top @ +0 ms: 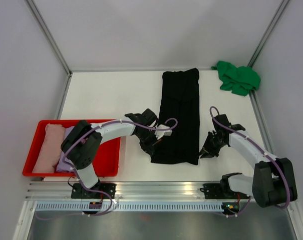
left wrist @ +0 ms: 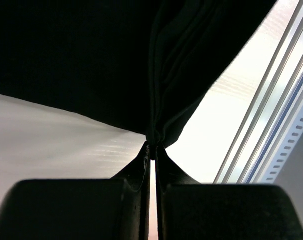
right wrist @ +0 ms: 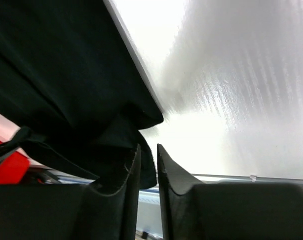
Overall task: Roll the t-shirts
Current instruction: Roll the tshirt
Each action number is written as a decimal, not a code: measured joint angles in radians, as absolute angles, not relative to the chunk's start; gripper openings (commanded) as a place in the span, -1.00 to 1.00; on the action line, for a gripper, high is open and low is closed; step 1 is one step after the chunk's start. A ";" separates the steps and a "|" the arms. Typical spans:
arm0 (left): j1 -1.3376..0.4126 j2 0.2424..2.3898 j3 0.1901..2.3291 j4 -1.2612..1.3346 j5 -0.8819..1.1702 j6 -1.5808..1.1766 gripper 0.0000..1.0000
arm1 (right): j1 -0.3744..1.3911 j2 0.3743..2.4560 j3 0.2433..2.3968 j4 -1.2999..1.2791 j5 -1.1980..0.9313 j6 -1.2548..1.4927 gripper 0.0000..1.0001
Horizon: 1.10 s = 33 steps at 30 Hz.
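Note:
The black t-shirt (top: 180, 117) lies folded into a long strip running from the back of the table toward me. My left gripper (top: 152, 148) is at its near left corner, shut on a pinch of the black cloth (left wrist: 152, 144). My right gripper (top: 206, 151) is at the near right corner. Its jaws stand narrowly apart with a flap of the black cloth (right wrist: 116, 135) between them, lifted off the table. The bright green t-shirt (top: 237, 77) lies crumpled at the back right corner. The pale pink (top: 47, 147) and lilac (top: 66, 150) t-shirts lie in the tray.
A red plastic tray (top: 41, 173) stands at the near left, beside the left arm. Metal rails (top: 156, 189) run along the table's near edge, nearer to me than both grippers. Frame posts and white walls enclose the table.

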<state>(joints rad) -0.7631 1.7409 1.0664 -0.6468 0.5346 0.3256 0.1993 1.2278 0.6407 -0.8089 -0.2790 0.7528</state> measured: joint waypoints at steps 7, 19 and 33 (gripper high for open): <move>-0.763 1.778 1.093 -0.641 0.524 0.326 -0.95 | 0.165 1.222 0.684 -0.805 -0.311 0.725 -0.44; -0.745 1.810 1.097 -0.640 0.522 0.323 -0.95 | 0.213 1.135 0.777 -0.851 -0.294 0.479 -0.26; -0.739 1.821 1.113 -0.641 0.520 0.299 -0.95 | 0.568 0.978 0.965 -0.662 -0.110 0.027 0.26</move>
